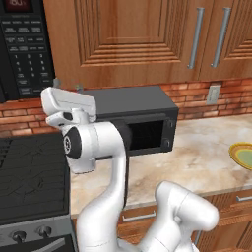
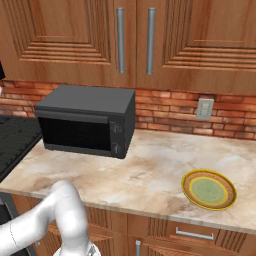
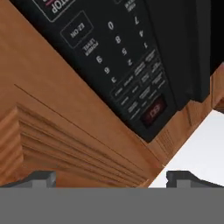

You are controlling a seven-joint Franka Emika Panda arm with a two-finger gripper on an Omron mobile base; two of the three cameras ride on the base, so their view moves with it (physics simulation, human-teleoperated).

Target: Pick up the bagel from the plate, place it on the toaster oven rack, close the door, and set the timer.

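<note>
**Plate bare, oven door shut, open gripper raised towards the microwave keypad**

The plate sits on the marble counter, well to the right of the toaster oven, and its pale green middle carries nothing. Where the bagel is I cannot tell. My guess is that it lies behind the door, which stands upright and flush with the front of the box, but the mesh window is too dark to see through. That would explain the bare plate and the shut door: food off the dish, heat closed in. The rack is likewise hidden behind that panel.

Two small knobs sit one above the other on the strip just right of the door. If the earlier steps are done, one of these is likely the timer that remains to be turned.

The arm is folded high in front of the oven, its hand up near the wall cabinets. The hand view looks along the gripper, whose two tips stand far apart with nothing between them, so it is released and holding nothing. It faces the black keypad of the microwave above the stove, with brown cabinet wood beside it. Raised like this, the hand is clear of the oven. It would need to swing down and rightward to reach the knobs.
</note>
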